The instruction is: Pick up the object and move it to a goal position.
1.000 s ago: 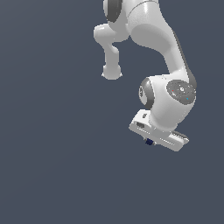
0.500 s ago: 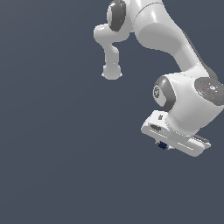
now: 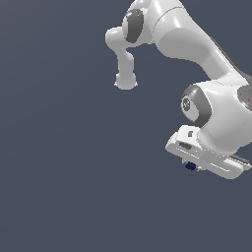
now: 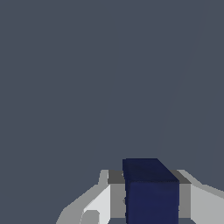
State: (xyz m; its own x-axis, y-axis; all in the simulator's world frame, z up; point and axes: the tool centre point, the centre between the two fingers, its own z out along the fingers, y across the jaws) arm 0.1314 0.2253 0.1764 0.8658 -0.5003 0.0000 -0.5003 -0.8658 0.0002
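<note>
In the exterior view, the upper left and middle of the frame held only flat grey-blue ground, with the arm's base post (image 3: pixel 126 78) standing above centre. Farther right, the white arm (image 3: pixel 197 39) swept down to the gripper (image 3: pixel 193 166) at the lower right edge. The navy cube (image 3: pixel 190 166) showed as a small dark spot just beneath the white hand. In the wrist view the cube (image 4: pixel 151 192) sat low and right of centre, pressed between grey finger pads (image 4: pixel 116 192) on both sides, so the jaws were clamped on it. No goal marker was visible in either view. The carrying step appeared to be in hand; the next move likely called for keeping the clamp firm while travelling to the goal.
</note>
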